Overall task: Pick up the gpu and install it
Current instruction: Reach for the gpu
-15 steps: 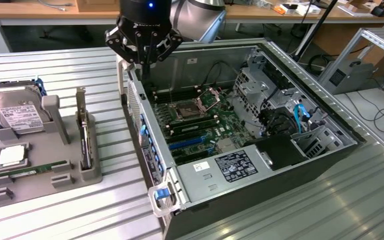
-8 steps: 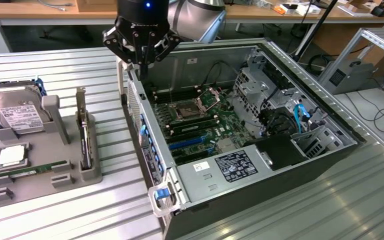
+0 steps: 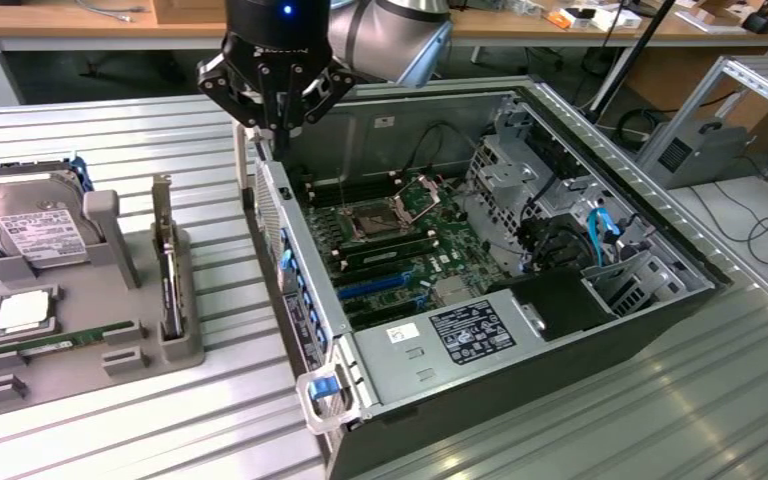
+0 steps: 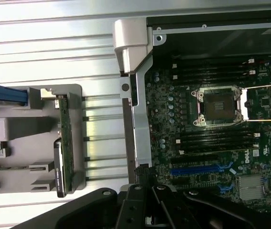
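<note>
end effector [image 3: 280, 130]: you have its black fingers clenched together on nothing, above the edge of the open metal computer case [image 3: 398, 125] | gpu [image 3: 167, 268]: your thin dark card with silver bracket stands on edge in the grey plastic holder [image 3: 177, 350] on the ribbed metal surface [image 3: 117, 130], well apart from the end effector

The exterior view looks from high up and some way back, slanting down across the table [image 3: 117, 130]. It takes in the whole open computer case [image 3: 371, 140], the grey holder [image 3: 37, 385] on the exterior view's left, and the benches [image 3: 77, 25] beyond. The wrist view sits just behind the claw [image 4: 144, 200] and faces straight down from close above the case's edge, with the claw's dark links crossing the rim of its picture. Both views share the processor socket [image 3: 381, 212], the case wall nearest the holder, and the holder's slot where the gpu [image 3: 167, 260] stands on edge
</note>
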Robot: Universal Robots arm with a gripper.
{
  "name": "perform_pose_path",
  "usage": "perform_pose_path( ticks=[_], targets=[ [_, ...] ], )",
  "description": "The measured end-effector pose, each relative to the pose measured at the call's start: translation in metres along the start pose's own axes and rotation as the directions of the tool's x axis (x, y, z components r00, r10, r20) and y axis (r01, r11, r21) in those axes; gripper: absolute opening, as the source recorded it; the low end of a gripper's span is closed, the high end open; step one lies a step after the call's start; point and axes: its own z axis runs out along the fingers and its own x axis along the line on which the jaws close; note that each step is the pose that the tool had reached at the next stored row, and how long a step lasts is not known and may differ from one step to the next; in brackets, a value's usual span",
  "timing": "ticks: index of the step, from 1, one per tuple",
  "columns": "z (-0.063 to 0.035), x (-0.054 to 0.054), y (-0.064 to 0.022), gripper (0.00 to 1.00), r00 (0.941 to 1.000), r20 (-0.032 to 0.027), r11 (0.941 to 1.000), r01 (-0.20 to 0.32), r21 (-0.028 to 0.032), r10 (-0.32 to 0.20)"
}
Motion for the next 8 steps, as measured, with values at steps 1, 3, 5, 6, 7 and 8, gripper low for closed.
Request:
perform_pose_path(
  ticks=[1, 3, 5, 6, 7, 8],
  targets=[
    [0.0000, 0.0009, -0.0001, 0.11, 1.0000, 0.0000, 1.0000, 0.000, 0.0000, 0.000],
    [-0.0001, 0.0028, -0.0002, 0.11, 1.0000, -0.0001, 1.0000, 0.000, 0.0000, 0.000],
    [-0.0002, 0.0042, -0.0003, 0.11, 1.0000, 0.0000, 1.0000, 0.000, 0.0001, 0.000],
    [-0.0001, 0.0048, -0.0004, 0.11, 1.0000, 0.0000, 1.0000, 0.000, 0.0000, 0.000],
    [-0.0002, 0.0054, -0.0004, 0.11, 1.0000, 0.0000, 1.0000, 0.000, 0.0000, 0.000],
    [-0.0002, 0.0061, -0.0005, 0.11, 1.0000, 0.0000, 1.0000, 0.000, 0.0000, 0.000]
  ],
)
